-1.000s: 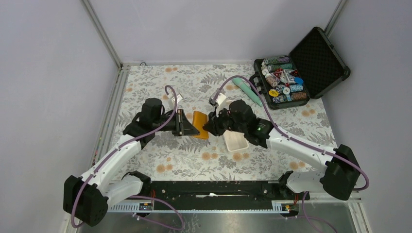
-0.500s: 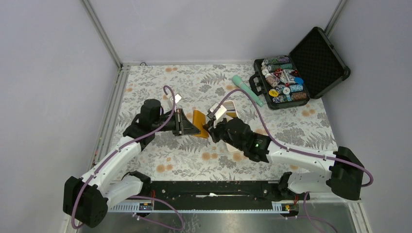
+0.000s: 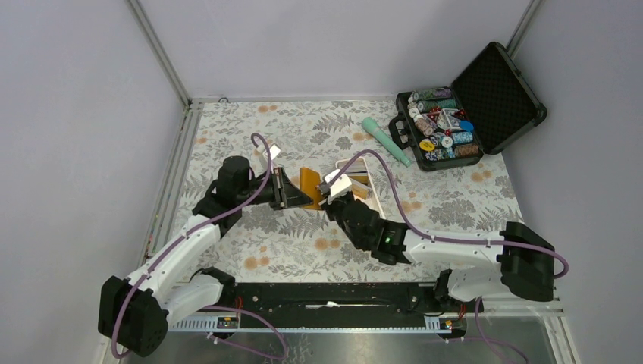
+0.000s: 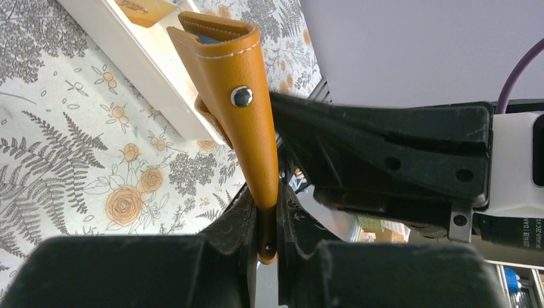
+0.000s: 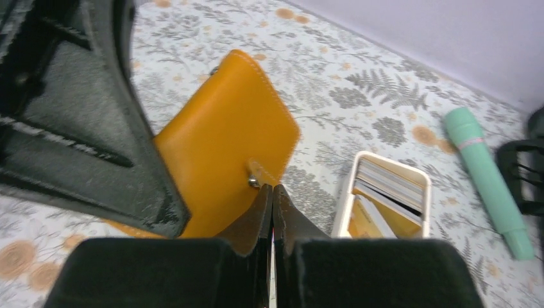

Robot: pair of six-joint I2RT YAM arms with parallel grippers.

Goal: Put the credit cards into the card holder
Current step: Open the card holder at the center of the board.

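The orange card holder is held upright on its edge above the table, and my left gripper is shut on its lower edge. In the left wrist view the holder rises from between the jaws of the left gripper, with the snap stud facing out. My right gripper is shut, its tips pinching the end of the holder's snap tab. The holder's orange cover fills the middle of the right wrist view. Grey, white and tan credit cards stand in the white tray.
A teal cylinder lies behind the tray and also shows in the right wrist view. An open black case with poker chips stands at the back right. The white tray's wall lies just behind the holder.
My right arm has drawn back toward the near edge, uncovering the white tray, while its gripper stays at the holder. The left gripper and the holder have shifted slightly toward the back.
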